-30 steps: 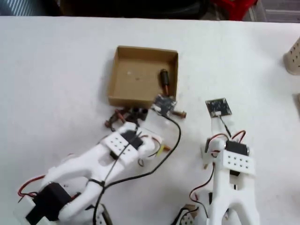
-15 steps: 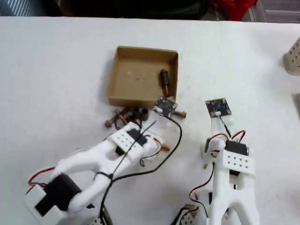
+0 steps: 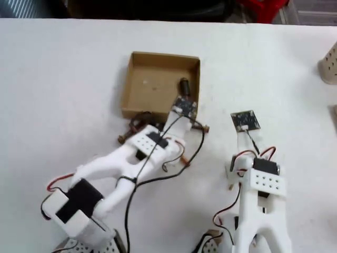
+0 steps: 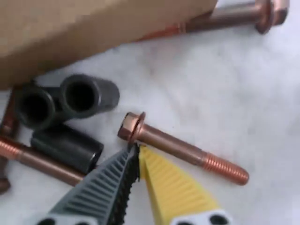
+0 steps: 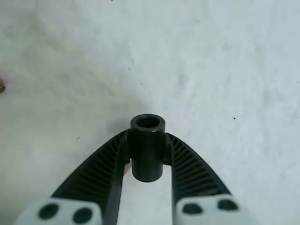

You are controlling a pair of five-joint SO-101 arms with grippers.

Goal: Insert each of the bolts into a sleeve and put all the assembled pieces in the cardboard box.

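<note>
In the left wrist view my left gripper (image 4: pixel 136 154) is shut with nothing between its grey and yellow fingers, its tips right at the head of a copper bolt (image 4: pixel 180 151) lying on the table. Two black sleeves (image 4: pixel 65 98) lie side by side just beyond, a third sleeve (image 4: pixel 68 146) beside another bolt (image 4: pixel 40 162). A further bolt (image 4: pixel 234 16) lies along the cardboard box (image 4: pixel 93 28). My right gripper (image 5: pixel 147 161) is shut on an upright black sleeve (image 5: pixel 147 145) above the table. From above, the box (image 3: pixel 138 79) holds one assembled piece (image 3: pixel 185 85).
The left arm (image 3: pixel 137 155) reaches over the pile of parts at the box's near wall, its black cable looping right. The right arm (image 3: pixel 261 182) stands to the right. A beige perforated object (image 3: pixel 329 66) stands at the far right edge.
The left arm has swung forward and to the right, closer to the box's near wall, and now covers the sleeves and bolts. The right arm has not moved.
</note>
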